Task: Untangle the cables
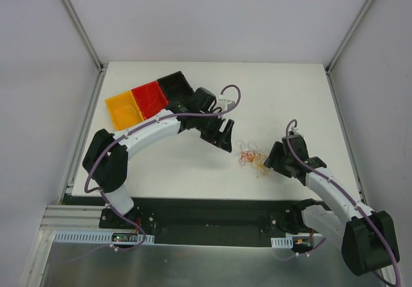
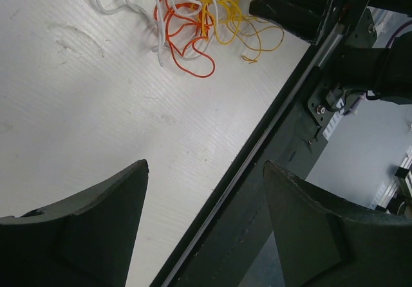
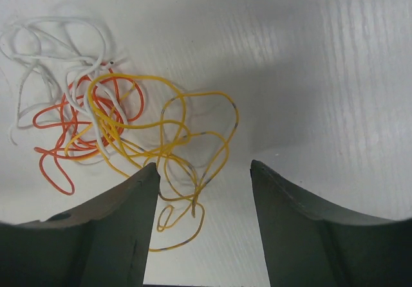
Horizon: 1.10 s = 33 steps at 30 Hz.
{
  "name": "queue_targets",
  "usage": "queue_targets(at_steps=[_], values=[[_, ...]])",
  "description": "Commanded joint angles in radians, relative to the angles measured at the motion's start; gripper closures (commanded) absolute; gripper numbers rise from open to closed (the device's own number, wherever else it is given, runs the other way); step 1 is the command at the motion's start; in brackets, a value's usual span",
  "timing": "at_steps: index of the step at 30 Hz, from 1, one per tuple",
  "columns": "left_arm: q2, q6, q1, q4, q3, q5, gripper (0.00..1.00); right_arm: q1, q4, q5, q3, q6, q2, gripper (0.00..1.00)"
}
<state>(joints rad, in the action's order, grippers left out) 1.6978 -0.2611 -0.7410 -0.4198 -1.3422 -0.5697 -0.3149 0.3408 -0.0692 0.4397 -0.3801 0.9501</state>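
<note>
The cables (image 1: pixel 250 155) are a small loose tangle of thin white, orange and yellow wires lying on the white table between the two arms. My left gripper (image 1: pixel 224 139) hangs open just left of the tangle. In the left wrist view the cables (image 2: pixel 193 23) lie well ahead of the open left gripper (image 2: pixel 205 166), with nothing between its fingers. My right gripper (image 1: pixel 274 159) is open at the tangle's right side. In the right wrist view the cables (image 3: pixel 122 116) spread ahead of the right gripper (image 3: pixel 203 165), and a yellow loop (image 3: pixel 187 210) lies on the table between its fingers, ungripped.
A tray stands at the table's back left with an orange compartment (image 1: pixel 122 110), a red one (image 1: pixel 149 99) and a black one (image 1: pixel 175 86). The table's dark near edge rail (image 2: pixel 257 171) runs well in front of the left gripper. Grey frame posts (image 1: pixel 77 23) flank the table.
</note>
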Motion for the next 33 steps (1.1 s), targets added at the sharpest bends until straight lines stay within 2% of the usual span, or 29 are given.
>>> queue_targets(at_steps=[1,7,8,12,15,24,33], values=[[-0.036,0.020,-0.020,0.024,0.006,-0.032,0.29,0.007,0.041,0.096,0.028,-0.040,0.004,0.44],[-0.069,0.026,-0.024,0.024,0.008,-0.018,0.29,0.004,0.159,0.094,0.096,-0.022,-0.138,0.85],[-0.072,0.028,-0.026,0.023,0.006,-0.016,0.29,0.004,0.173,0.103,0.112,-0.016,-0.166,0.98],[-0.105,0.034,-0.023,0.023,0.006,-0.004,0.29,0.003,0.259,0.160,0.227,0.035,-0.263,1.00],[-0.138,0.045,-0.024,0.026,0.008,0.005,0.29,0.002,0.322,0.204,0.391,0.079,-0.318,1.00],[-0.325,0.097,-0.024,0.111,0.093,0.191,0.28,0.002,0.247,0.387,0.772,0.124,-0.415,1.00],[-0.464,0.103,-0.023,0.245,0.205,0.292,0.26,0.000,0.219,0.286,1.053,0.256,-0.395,1.00]])
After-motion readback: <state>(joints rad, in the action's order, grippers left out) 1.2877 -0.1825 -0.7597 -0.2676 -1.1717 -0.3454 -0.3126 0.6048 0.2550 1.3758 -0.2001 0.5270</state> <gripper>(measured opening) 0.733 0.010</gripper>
